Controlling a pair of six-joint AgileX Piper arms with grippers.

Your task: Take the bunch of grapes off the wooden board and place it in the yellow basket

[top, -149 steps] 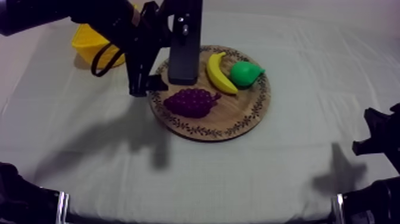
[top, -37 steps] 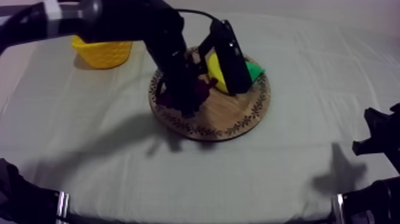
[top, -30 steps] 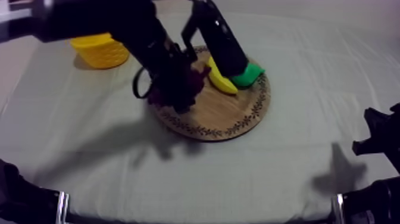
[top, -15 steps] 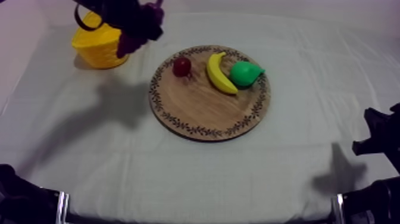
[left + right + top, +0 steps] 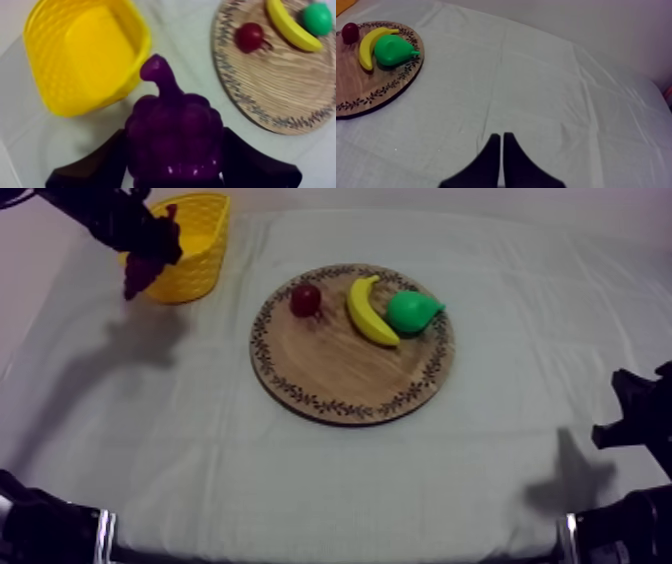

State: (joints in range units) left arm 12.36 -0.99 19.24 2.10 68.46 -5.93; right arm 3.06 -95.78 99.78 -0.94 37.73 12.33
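Left gripper (image 5: 172,137) clamped on grapes (image 5: 172,117), beside basket (image 5: 198,270), not over it; opening lies toward board (image 5: 345,378).

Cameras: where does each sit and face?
Top view: above the table, slanting down on the wooden board, yellow basket, left gripper holding the bunch of grapes.
Left wrist view: on the left arm, looking down past its fingers at basket and board.
Right wrist view: on the right arm, facing across the cloth; right gripper shut.
Shared: all show the board.
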